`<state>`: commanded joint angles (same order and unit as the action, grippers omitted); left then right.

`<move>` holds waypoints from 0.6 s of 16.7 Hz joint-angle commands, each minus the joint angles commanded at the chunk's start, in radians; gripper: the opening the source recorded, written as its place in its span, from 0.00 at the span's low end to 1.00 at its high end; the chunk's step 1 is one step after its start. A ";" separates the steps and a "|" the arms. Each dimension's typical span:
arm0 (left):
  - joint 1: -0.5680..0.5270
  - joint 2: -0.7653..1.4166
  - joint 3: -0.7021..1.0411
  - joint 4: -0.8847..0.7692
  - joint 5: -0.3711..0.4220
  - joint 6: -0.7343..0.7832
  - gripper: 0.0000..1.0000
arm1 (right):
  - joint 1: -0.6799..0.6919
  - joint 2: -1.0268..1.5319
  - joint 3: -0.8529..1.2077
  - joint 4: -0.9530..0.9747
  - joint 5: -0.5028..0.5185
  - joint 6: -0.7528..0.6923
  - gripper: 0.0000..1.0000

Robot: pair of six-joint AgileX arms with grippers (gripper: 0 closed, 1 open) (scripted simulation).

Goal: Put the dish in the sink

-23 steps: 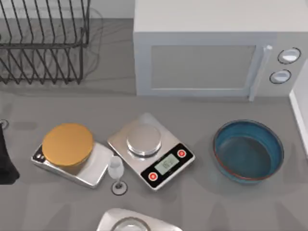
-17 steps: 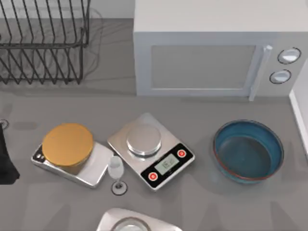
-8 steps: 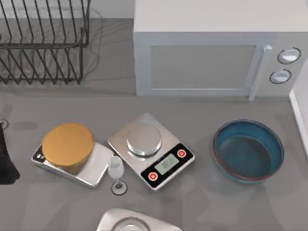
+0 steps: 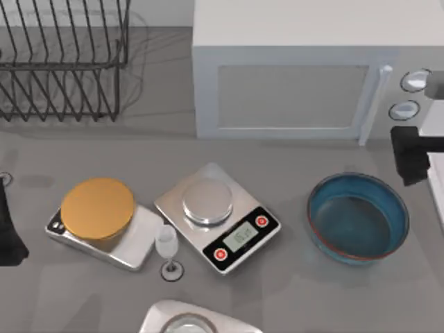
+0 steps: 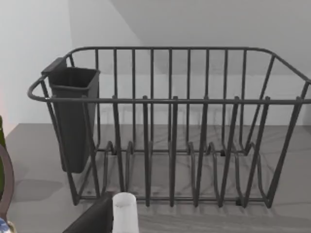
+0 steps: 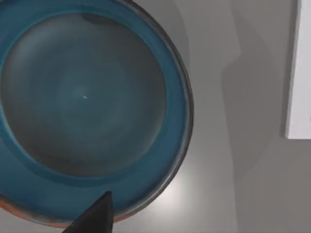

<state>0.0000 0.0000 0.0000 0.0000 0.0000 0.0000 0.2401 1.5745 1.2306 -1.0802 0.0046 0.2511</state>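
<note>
the dish sits at the right middle of the top view, below the microwave. our right gripper hangs just above its upper right edge. we cannot tell how its jaws stand. the shiny rim could slip if we pinch it badly.

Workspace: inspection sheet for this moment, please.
Surface: grey counter, things laid out across its middle.
Job's things: blue bowl upright on the counter's right, untouched.
Clutter: scale with orange disc, silver digital scale, small wine glass between them.
Pincers: right pincer at the right edge, beyond the bowl; one dark fingertip over the bowl's rim. Left arm parked at the left edge.
Cables: nothing seen.
Surroundings: wire dish rack back left, microwave behind.
</note>
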 joint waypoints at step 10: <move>0.000 0.000 0.000 0.000 0.000 0.000 1.00 | 0.026 0.183 0.163 -0.124 -0.004 0.032 1.00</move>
<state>0.0000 0.0000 0.0000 0.0000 0.0000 0.0000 0.2657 1.7575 1.3937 -1.2044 0.0005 0.2830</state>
